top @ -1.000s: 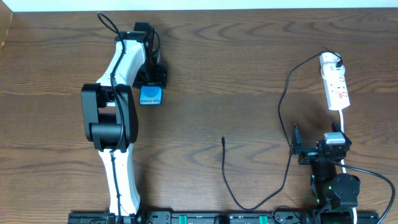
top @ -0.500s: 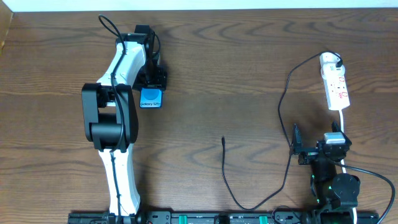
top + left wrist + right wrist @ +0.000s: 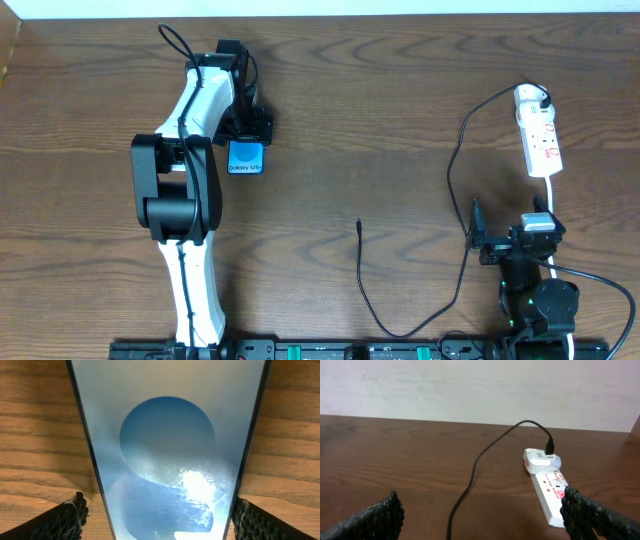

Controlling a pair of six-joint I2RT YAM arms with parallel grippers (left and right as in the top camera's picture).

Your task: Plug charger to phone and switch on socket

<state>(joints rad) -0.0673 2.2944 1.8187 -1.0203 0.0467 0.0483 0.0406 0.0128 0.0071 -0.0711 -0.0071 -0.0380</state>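
now: phone [image 3: 246, 158] is sitting slightly right of and nearer the base than a second ago, left gripper [image 3: 160, 512] letting go of its edges, likely after bringing it toward the charger [image 3: 360, 250] tip lying well apart on the table [image 3: 400, 100]. right gripper [image 3: 482, 510] is idling, fingers apart, near the socket [image 3: 540, 140]. containers: none showing.

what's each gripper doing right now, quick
Left gripper: jaws opening around the slim black-framed smartphone with the blue screen.
Right gripper: jaws open, holding nothing.
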